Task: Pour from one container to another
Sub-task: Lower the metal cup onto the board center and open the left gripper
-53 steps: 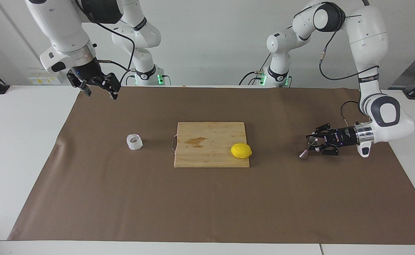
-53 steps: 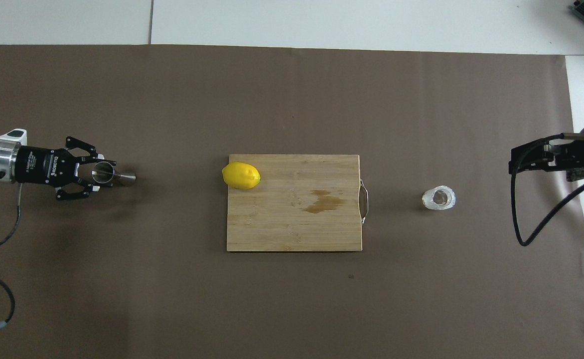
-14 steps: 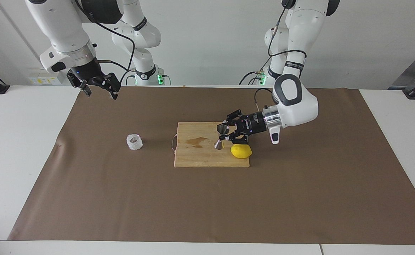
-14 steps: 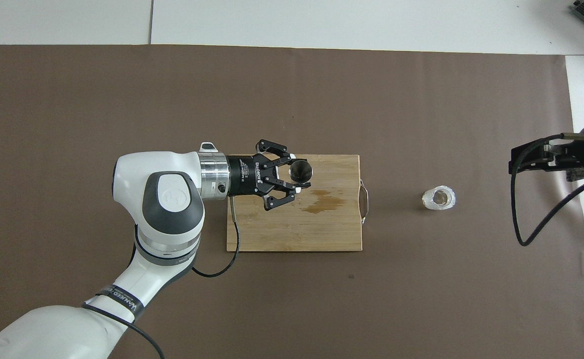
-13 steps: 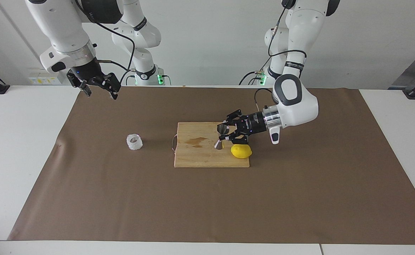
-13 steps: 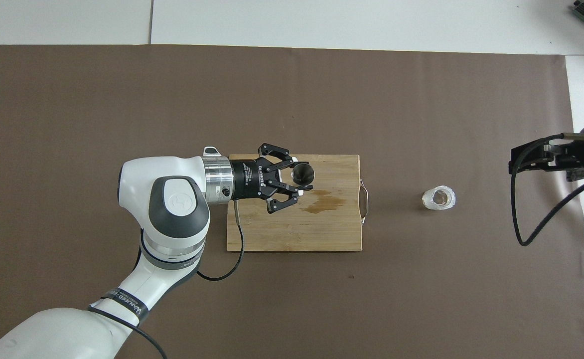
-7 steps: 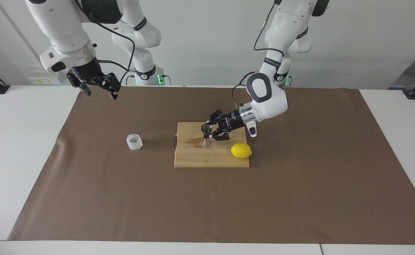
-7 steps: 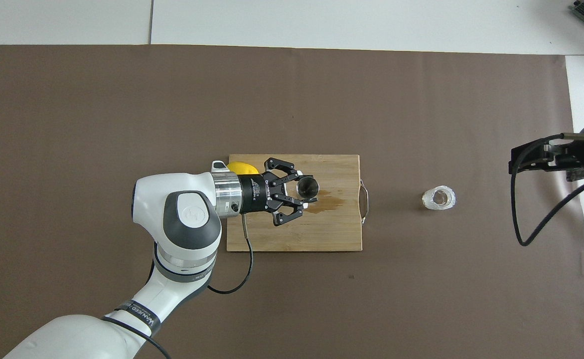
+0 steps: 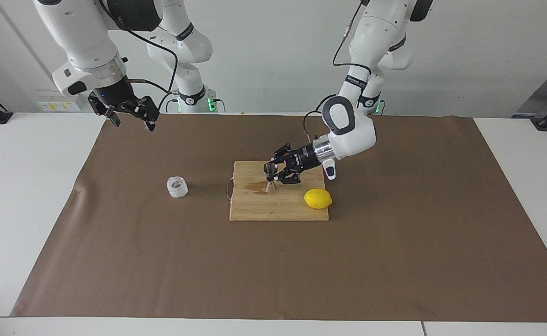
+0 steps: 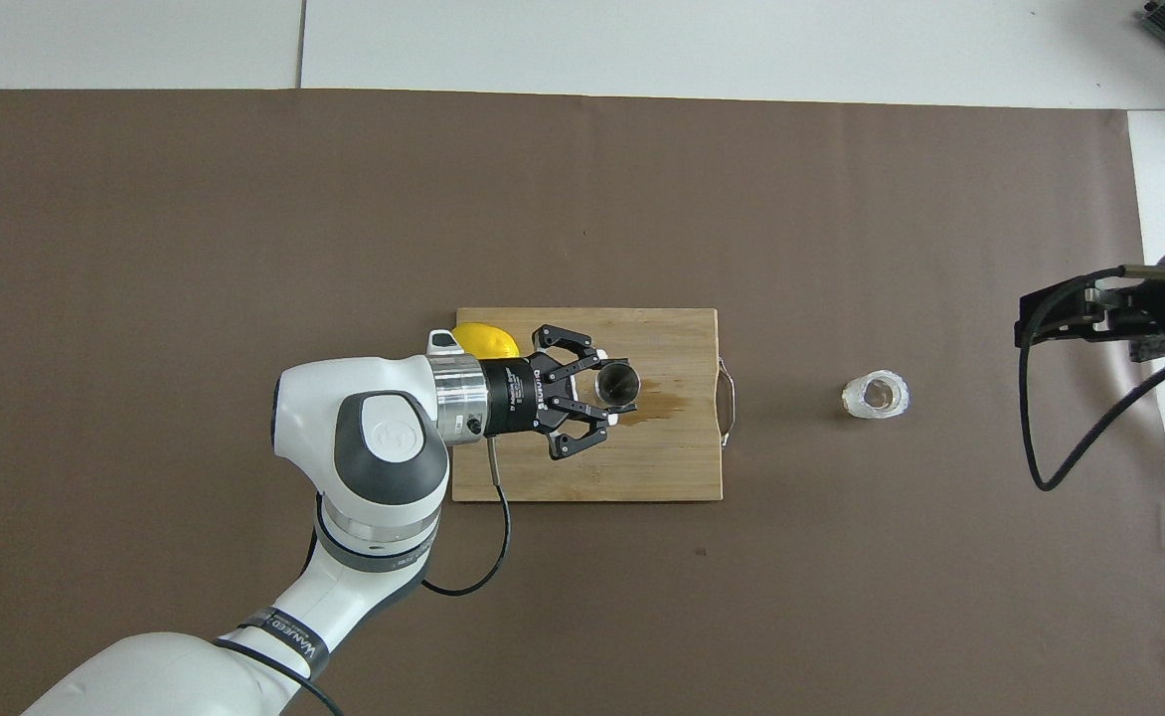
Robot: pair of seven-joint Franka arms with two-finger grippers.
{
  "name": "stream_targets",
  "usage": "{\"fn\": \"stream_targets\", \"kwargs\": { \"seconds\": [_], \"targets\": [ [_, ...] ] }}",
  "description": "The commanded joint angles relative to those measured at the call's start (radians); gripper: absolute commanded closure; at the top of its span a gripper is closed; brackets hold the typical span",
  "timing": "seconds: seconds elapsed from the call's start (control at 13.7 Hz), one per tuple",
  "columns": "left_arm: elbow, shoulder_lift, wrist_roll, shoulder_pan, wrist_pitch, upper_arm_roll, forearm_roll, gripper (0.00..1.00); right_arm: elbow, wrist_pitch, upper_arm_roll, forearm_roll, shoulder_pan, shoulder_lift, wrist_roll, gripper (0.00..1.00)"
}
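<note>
Jigger (image 9: 270,178) shifted along board (image 9: 255,210) — in left gripper (image 9: 277,174); upright

Steel jigger (image 9: 270,177): small, shiny, hourglass shape, 2 cones joined at narrow waist. Upright, open top cone facing up, interior looks dark in overhead view. Held around the upper cone by left gripper (image 9: 276,173), fingers clamped on it. Sits over the wooden cutting board (image 9: 255,207), approx. mid-board, at the dark stain (image 10: 657,402); base looks down on the board, can't confirm contact.

Glass cup (image 9: 177,186): small, squat, clear w/ knobbly whitish cut-glass look. Upright, mouth up, on the brown mat (image 9: 161,261), free-standing. Lies toward right arm's end of table, apart from the board's handle end. Contents not readable, maybe a little liquid.
</note>
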Motion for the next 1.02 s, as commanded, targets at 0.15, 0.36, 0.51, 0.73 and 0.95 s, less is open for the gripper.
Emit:
{"fn": "stream_targets", "kwargs": {
  "seconds": [0.15, 0.36, 0.51, 0.73, 0.95],
  "targets": [
    [-0.033, -0.02, 0.037, -0.023, 0.019, 0.014, -0.038, 0.77, 0.013, -0.018, 0.005, 0.029, -0.017, 0.002, -0.027, 0.0],
    [-0.034, -0.018, 0.048, -0.023, 0.026, 0.014, -0.04, 0.68, 0.013, -0.018, 0.005, 0.029, -0.017, 0.002, -0.025, 0.0],
    [-0.034, -0.018, 0.046, -0.023, 0.029, 0.014, -0.046, 0.59, 0.013, -0.02, 0.005, 0.029, -0.017, 0.002, -0.027, 0.0],
    [-0.033, -0.017, 0.046, -0.028, 0.032, 0.014, -0.048, 0.41, 0.013, -0.02, 0.005, 0.029, -0.017, 0.002, -0.027, 0.0],
    [-0.03, -0.018, 0.043, -0.028, 0.029, 0.014, -0.048, 0.23, 0.013, -0.018, 0.005, 0.029, -0.017, 0.002, -0.027, 0.0]
  ]
}}
